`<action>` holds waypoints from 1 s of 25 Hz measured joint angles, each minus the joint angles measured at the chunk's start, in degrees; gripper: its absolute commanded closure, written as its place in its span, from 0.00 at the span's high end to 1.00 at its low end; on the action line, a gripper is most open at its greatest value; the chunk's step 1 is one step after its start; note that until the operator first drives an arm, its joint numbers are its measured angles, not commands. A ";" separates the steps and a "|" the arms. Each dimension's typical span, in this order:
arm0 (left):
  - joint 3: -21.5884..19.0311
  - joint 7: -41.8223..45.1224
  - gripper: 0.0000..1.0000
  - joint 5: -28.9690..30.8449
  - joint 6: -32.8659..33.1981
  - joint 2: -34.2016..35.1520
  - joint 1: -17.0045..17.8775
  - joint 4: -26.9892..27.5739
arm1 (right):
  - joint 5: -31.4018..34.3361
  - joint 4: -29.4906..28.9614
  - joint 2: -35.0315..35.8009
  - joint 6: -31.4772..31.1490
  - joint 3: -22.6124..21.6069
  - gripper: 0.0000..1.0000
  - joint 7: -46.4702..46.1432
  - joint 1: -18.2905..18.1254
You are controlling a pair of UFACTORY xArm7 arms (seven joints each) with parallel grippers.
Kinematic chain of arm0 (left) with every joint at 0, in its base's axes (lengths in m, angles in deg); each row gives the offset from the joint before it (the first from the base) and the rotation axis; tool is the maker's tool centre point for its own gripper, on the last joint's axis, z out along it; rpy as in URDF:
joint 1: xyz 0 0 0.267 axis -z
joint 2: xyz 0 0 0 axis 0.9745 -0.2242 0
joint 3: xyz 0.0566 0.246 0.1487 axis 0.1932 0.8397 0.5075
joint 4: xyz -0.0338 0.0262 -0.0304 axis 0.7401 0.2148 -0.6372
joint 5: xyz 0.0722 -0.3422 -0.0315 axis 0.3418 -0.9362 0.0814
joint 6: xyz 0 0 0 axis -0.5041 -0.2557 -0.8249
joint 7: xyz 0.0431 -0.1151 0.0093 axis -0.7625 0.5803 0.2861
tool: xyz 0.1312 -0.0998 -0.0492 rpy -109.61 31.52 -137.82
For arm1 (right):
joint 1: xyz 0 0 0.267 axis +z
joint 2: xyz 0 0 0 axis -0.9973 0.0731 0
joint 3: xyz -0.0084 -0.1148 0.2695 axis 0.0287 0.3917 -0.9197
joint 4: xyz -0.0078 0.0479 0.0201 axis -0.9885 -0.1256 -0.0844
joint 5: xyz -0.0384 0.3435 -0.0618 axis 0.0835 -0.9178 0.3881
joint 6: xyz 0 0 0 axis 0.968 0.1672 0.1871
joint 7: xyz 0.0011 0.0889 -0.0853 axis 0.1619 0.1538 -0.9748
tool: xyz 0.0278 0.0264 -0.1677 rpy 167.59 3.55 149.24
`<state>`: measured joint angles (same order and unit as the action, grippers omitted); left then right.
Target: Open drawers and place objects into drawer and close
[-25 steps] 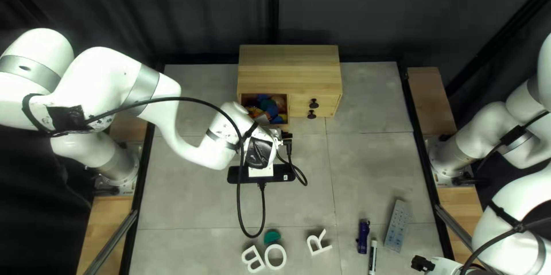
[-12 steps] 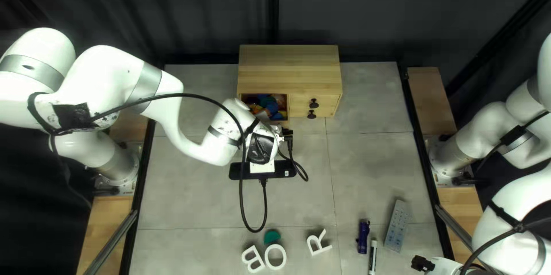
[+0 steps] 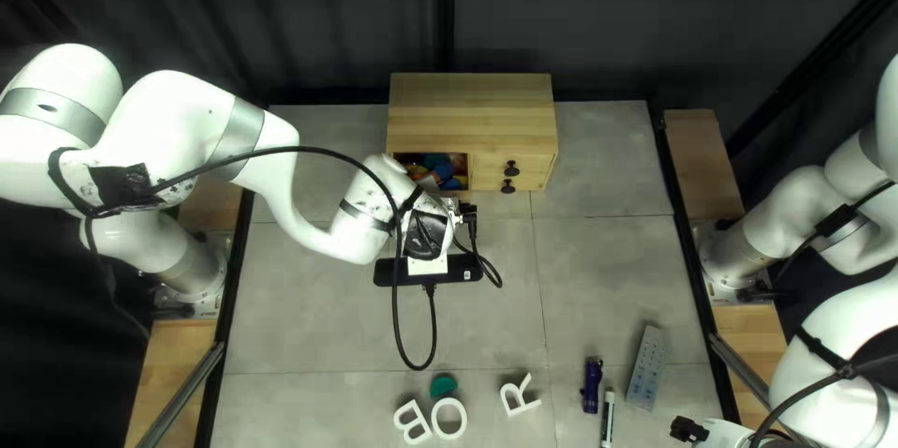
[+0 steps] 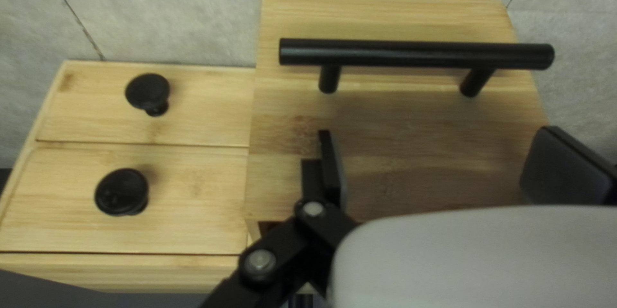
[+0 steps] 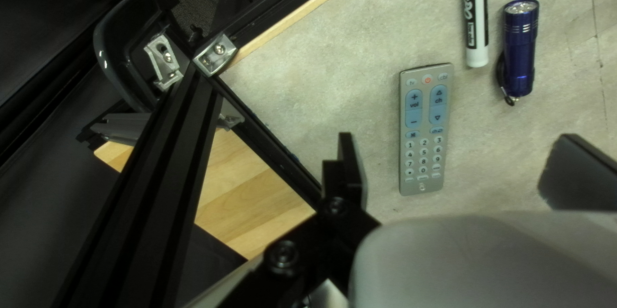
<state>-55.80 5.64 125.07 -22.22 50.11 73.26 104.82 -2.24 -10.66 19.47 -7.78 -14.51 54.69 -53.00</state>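
Left gripper [image 3: 460, 210] near open drawer [image 4: 398, 118], upper middle of top left view, fingers apart. Right gripper [image 3: 689, 429] lower right, fingers apart.

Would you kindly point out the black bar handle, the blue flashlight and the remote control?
Black bar handle [image 4: 402, 54], left wrist view: its crossbar.
Blue flashlight [image 5: 519, 54], right wrist view: its barrel.
Remote control [image 5: 425, 129], right wrist view: its button face.

At the worktop's [image 3: 477, 336] far edge, the cabinet [image 3: 472, 111]; on its left, an open drawer [image 4: 398, 112] with objects [image 3: 441, 172] inside; on its right, an upper drawer [image 4: 58, 211] over a lower drawer [image 4: 71, 102]; nearer, left to right, letter B [image 3: 412, 423], letter O [image 3: 436, 418], letter R [image 3: 520, 396], flashlight [image 3: 592, 385], marker [image 5: 476, 18], remote [image 5: 424, 128].
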 measured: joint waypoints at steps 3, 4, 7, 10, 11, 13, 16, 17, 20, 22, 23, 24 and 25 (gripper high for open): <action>0.20 0.46 1.00 0.59 -0.30 -0.02 -0.05 -0.03 | 0.00 0.00 0.00 0.00 0.00 1.00 0.00 0.00; 0.24 0.67 1.00 0.78 -0.37 -0.10 -0.05 -0.04 | 0.00 0.00 0.00 0.00 0.00 1.00 0.00 0.00; 0.26 1.35 1.00 1.32 -0.50 -0.38 0.11 -0.05 | 0.00 0.00 0.00 0.00 0.00 1.00 0.00 0.00; 0.20 1.78 1.00 1.67 -0.58 -0.71 0.31 0.12 | 0.00 0.00 0.00 0.00 0.00 1.00 0.00 0.00; 0.18 1.84 1.00 1.75 -0.60 -0.81 0.36 0.22 | 0.00 0.00 0.00 0.00 0.00 1.00 0.00 0.00; 0.12 1.90 1.00 1.86 -0.69 -0.93 0.46 0.43 | 0.00 0.00 0.00 0.00 0.00 1.00 0.00 0.00; 0.05 1.95 1.00 2.00 -0.81 -0.99 0.58 0.57 | 0.00 0.00 0.00 0.00 0.00 1.00 0.00 0.00; 0.04 1.98 1.00 2.04 -0.84 -1.00 0.61 0.57 | 0.00 0.00 0.00 0.00 0.00 1.00 0.00 0.00; -0.05 2.20 1.00 2.20 -0.83 -0.83 0.74 0.01 | 0.00 0.00 0.00 0.00 0.00 1.00 0.00 0.00; -0.11 2.40 1.00 2.35 -0.55 -0.48 0.80 -0.74 | 0.00 0.00 0.00 0.00 0.00 1.00 0.00 0.00; -0.14 2.49 1.00 2.47 -0.35 -0.29 0.82 -1.15 | 0.00 0.00 0.00 0.00 0.00 1.00 0.00 0.00; -0.15 2.52 1.00 2.59 -0.21 -0.18 0.84 -1.36 | 0.00 0.00 0.00 0.00 0.00 1.00 0.00 0.00; -0.16 2.53 1.00 2.72 -0.11 -0.11 0.85 -1.50 | 0.00 0.00 0.00 0.00 0.00 1.00 0.00 0.00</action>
<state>-55.96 8.16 127.79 -22.32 50.00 74.10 103.33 -2.24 -10.66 19.47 -7.78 -14.51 54.69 -53.00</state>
